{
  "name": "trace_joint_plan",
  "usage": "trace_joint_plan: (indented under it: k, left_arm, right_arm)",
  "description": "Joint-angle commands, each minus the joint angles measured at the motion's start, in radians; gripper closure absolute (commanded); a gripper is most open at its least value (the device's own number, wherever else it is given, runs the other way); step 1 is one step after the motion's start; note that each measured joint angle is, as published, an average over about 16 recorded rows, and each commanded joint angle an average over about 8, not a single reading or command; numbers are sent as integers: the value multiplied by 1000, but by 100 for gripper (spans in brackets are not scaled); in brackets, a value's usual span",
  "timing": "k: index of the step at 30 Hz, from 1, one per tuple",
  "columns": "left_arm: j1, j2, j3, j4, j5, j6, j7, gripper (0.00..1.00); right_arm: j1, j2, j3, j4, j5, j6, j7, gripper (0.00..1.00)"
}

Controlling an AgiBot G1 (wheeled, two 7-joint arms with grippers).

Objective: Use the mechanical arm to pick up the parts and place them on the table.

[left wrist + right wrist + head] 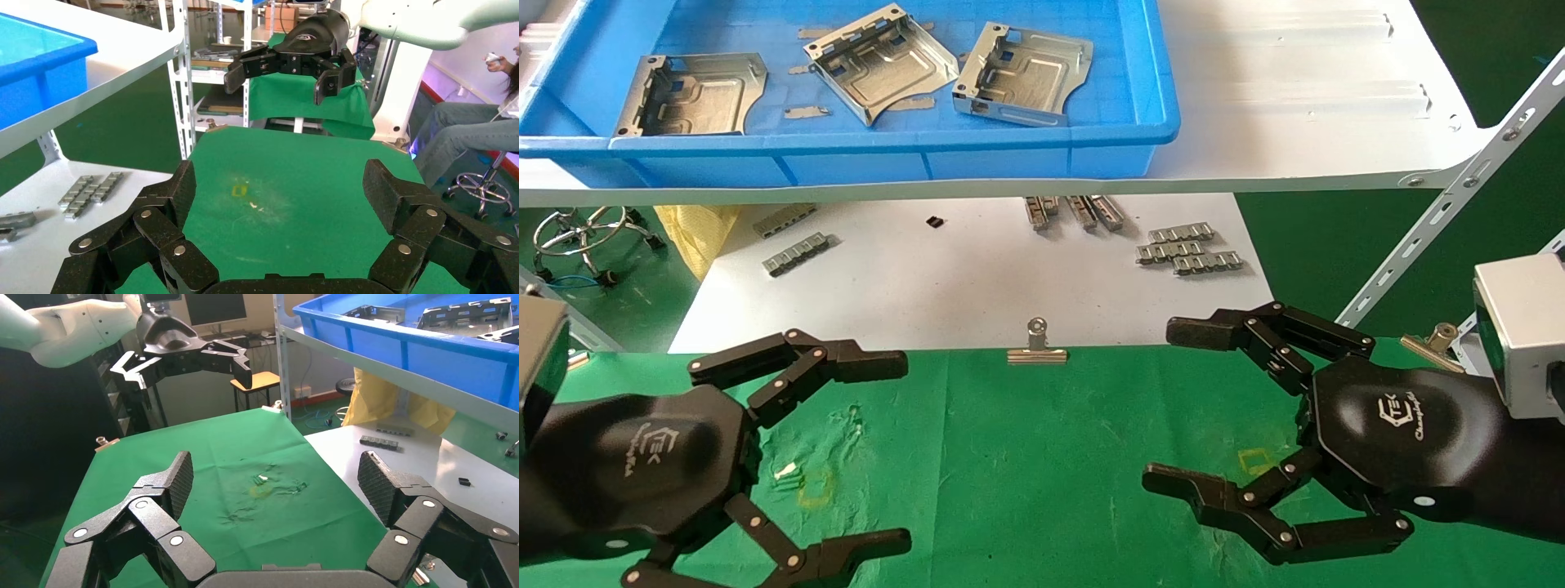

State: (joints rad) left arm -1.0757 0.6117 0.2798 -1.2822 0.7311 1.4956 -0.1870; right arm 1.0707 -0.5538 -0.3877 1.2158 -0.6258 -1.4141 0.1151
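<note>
The left hand (838,457) hovered high over the left side of the green table (1042,457), fingers (846,363) spread wide, nothing held. Same hand in its wrist view (287,214): both finger sets apart, bare cloth between them. A yellow square mark (815,487) and a small white scrap (786,471) lay on the cloth just beside it.

Parts (695,94) sat in the blue bin (887,155) on the white shelf (1295,98), well apart from both hands: one at the bin's left, one (878,61) tilted in the middle, one (1026,73) at the right. Thin flat slips (805,112) lay on the bin floor among them. No part was on the table.

Below the shelf, a white sheet (944,278) held small grey ridged strips (797,253), more of them (1185,249) toward the right. A binder clip (1037,347) gripped the table's far edge near the middle.

The right hand (1164,408) hovered over the table's right side, fingers wide, empty; its wrist view (275,502) showed the same gap over cloth. Another yellow mark (1257,461) lay near it.
</note>
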Motion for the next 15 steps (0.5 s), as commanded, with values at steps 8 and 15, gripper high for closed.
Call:
trace_joint_plan:
  k: [8,15]
  left_arm:
    - [0,0,0,0,0,0,0,0]
    - [0,0,0,0,0,0,0,0]
  right_arm:
    - [0,0,0,0,0,0,0,0]
    - [0,0,0,0,0,0,0,43]
